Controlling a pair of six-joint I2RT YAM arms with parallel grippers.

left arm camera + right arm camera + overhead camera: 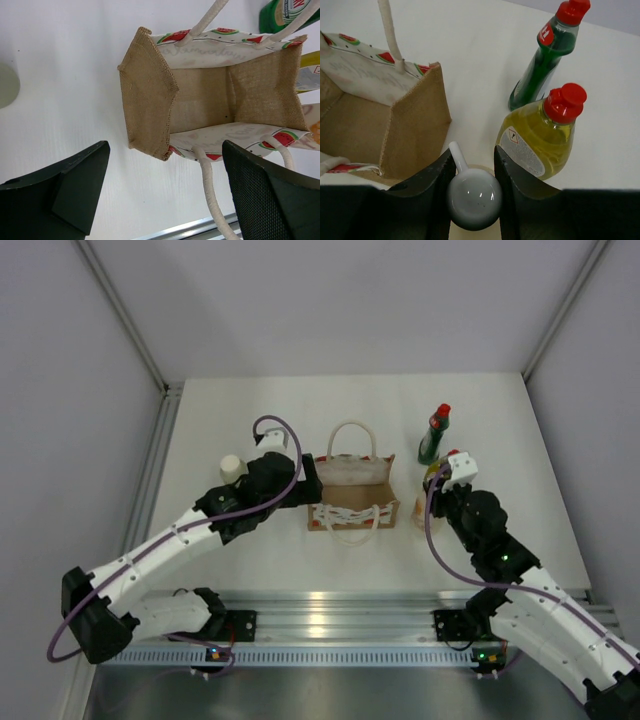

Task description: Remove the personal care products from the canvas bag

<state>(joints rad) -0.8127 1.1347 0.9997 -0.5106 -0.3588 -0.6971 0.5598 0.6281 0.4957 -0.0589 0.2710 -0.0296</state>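
Observation:
The tan canvas bag (pixel 352 492) stands open in the middle of the table, and I see no bottle inside it in the left wrist view (pixel 200 100). My left gripper (pixel 308 485) is open and empty at the bag's left end (pixel 165 150). My right gripper (pixel 432 495) is shut on the white pump head (pixel 474 197) of the cream bottle (pixel 421 512), right of the bag (pixel 415 130). The yellow bottle (pixel 540 142) and the dark green bottle (pixel 542 62) stand upright just beyond it. The pale green bottle (pixel 232 467) stands left of my left arm.
The bag's cream rope handles (pixel 351 430) loop out at its far and near sides; the near one (pixel 212 190) lies clear of my left fingers. An aluminium rail (pixel 340 615) runs along the table's near edge. Grey walls close in the sides and back.

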